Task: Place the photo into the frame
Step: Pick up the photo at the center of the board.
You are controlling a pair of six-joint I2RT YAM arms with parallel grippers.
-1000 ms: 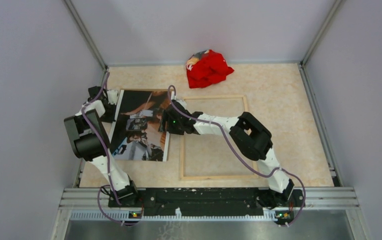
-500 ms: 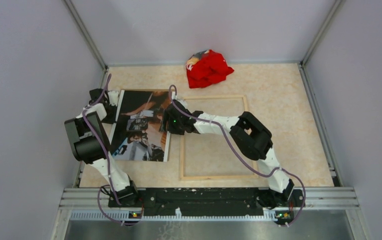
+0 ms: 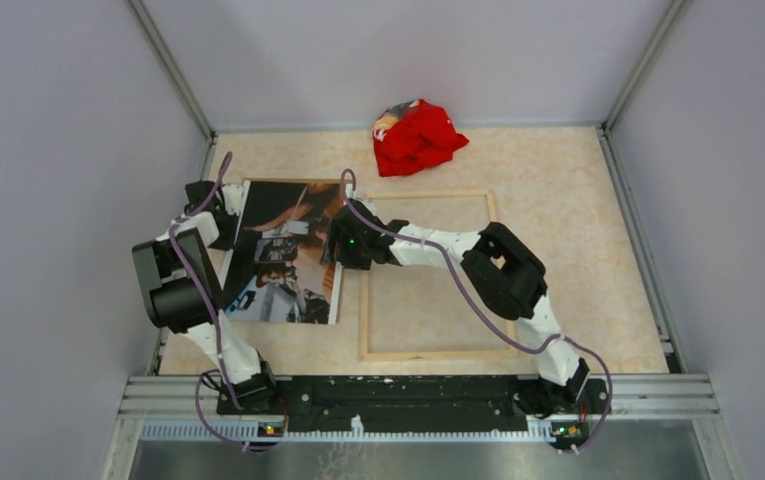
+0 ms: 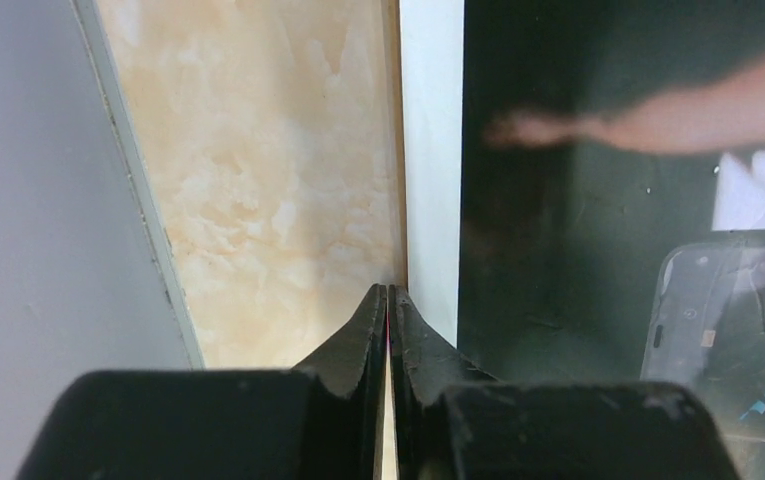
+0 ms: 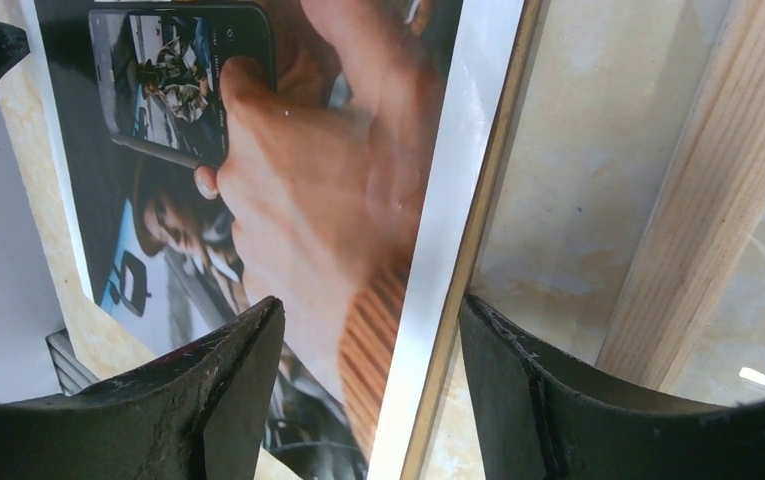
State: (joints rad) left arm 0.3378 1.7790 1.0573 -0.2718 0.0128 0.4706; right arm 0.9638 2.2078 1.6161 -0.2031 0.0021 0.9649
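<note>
- From above: the photo (image 3: pixel 283 255) lies face up on the left half of the tabletop (image 3: pixel 558 220). The frame (image 3: pixel 428 353) lies just beside it on the right, pale wood rails showing and the tabletop visible through it. A red cloth (image 3: pixel 416 137) sits well apart by the far wall.
- Also from above: the left claw (image 3: pixel 220 205) is at the photo's left edge about halfway along it. The right claw (image 3: pixel 338 240) hangs over the photo's right edge, close to the frame's left rail.
- Left wrist: the left claw (image 4: pixel 388 300) has its 2 fingers pressed together, tips at the outer line of the photo's (image 4: pixel 578 200) white border (image 4: pixel 430 150). Nothing is caught between them.
- Right wrist: the right claw (image 5: pixel 370 310) is spread. 1 finger is over the photo (image 5: pixel 308 180), the other over the bare strip of tabletop (image 5: pixel 578 150) beside the frame (image 5: pixel 718 200). The white border runs between them, with a thin brown edge (image 5: pixel 478 240) under it.
- My read: the step in hand is getting hold of that right edge. To do it well, the claw should drop low enough to slip 1 finger under the border and close on the whole panel, brown layer included. It should then lift gently so the stiff panel stays steady on its way across.
</note>
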